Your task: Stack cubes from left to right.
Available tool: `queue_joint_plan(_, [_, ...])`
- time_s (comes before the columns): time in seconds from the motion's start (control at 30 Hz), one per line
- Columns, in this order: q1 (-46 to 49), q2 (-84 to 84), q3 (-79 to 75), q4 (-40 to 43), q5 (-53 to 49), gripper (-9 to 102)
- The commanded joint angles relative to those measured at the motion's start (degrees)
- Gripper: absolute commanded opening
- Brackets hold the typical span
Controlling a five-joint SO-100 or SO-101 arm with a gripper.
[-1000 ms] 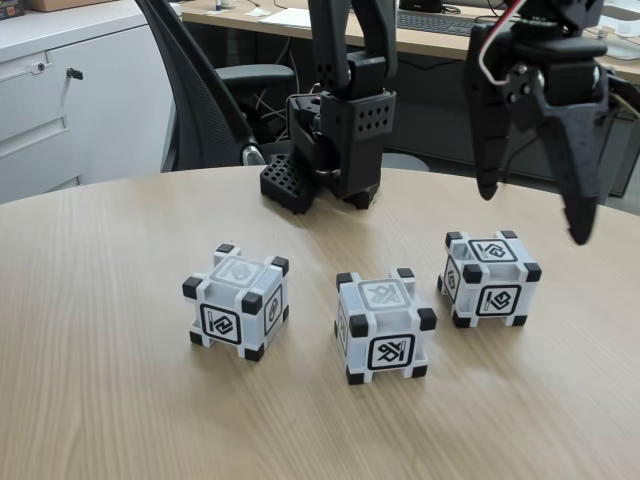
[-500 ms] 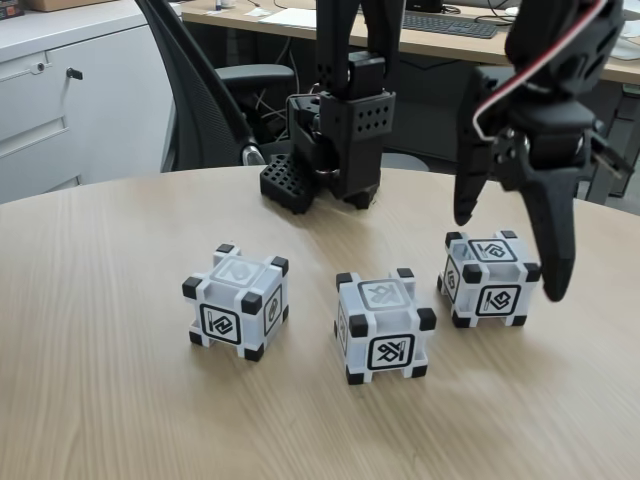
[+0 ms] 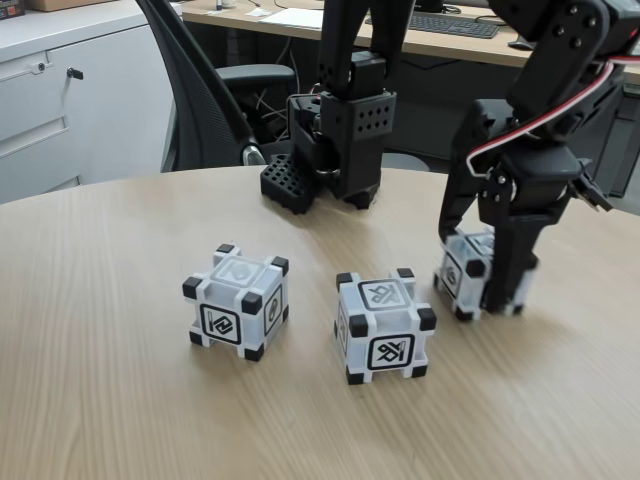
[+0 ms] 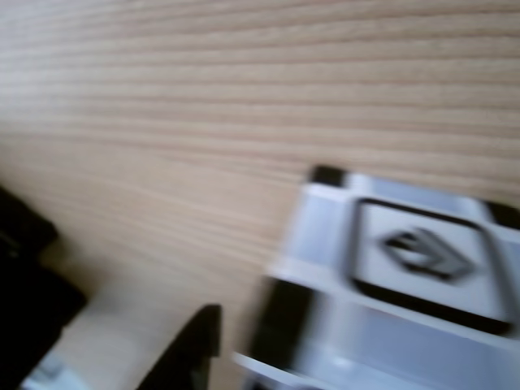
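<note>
I see a round wooden table point(image 3: 100, 400) with my arm's base point(image 3: 340, 150) at its far edge. Three cubes sit in a row across the middle in the fixed view: left cube point(image 3: 237, 301), middle cube point(image 3: 385, 327), right cube point(image 3: 470, 275). My gripper point(image 3: 478, 285) straddles the right cube, fingers spread on either side, not visibly clamped. The wrist view is blurred, showing a cube face point(image 4: 406, 260). I judge this the grasping step; next I should close, then lift.

Matte black 3D-printed arm point(image 3: 545, 60), boxy base point(image 3: 345, 140) with perforated vent holes, red-white servo cable looped at the wrist, tapered black gripper point(image 3: 478, 275) fingers.
</note>
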Motion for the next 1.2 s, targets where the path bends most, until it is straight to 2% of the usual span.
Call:
queue_joint_plan(0.0, [0.53,0.09,-2.11,-0.35,0.26,15])
queue_joint_plan(0.1, [0.53,0.09,-2.11,-0.35,-0.35,0])
queue_joint_plan(0.43, [0.62,1.67,-2.37,0.09,-0.35,0])
queue_joint_plan(1.17, [0.79,27.25,-3.16,0.44,-2.99,0])
